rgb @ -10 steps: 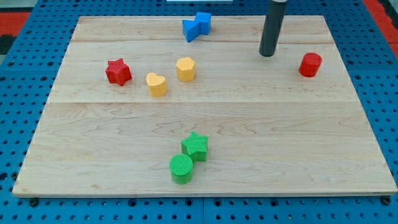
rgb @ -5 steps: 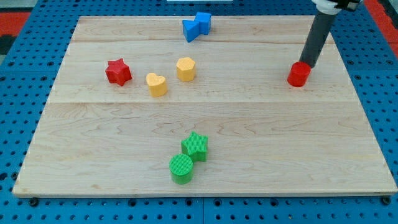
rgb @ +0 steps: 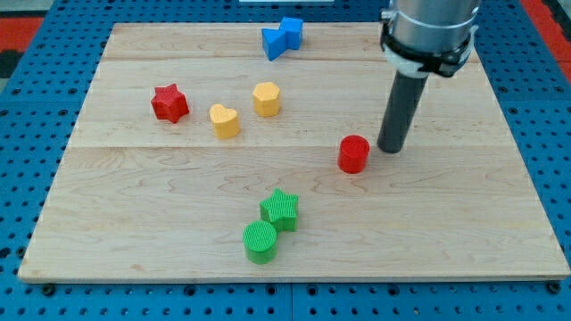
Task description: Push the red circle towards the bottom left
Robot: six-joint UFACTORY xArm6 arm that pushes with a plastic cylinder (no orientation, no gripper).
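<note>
The red circle (rgb: 353, 153) sits right of the board's middle. My tip (rgb: 389, 148) stands just to its right and slightly above, a small gap from it or just touching. The dark rod rises from there to the grey arm end at the view's top. A green star (rgb: 280, 209) and a green circle (rgb: 260, 242) lie below and left of the red circle.
A red star (rgb: 169, 102), a yellow heart (rgb: 224, 120) and a yellow hexagon-like block (rgb: 266, 98) lie at the upper left. Two blue blocks (rgb: 282, 37) sit together at the top edge. The wooden board (rgb: 446, 232) rests on a blue pegboard.
The red circle has slid from the right side down and left toward the middle. My tip came round from the top, reached it and followed it down-left.
</note>
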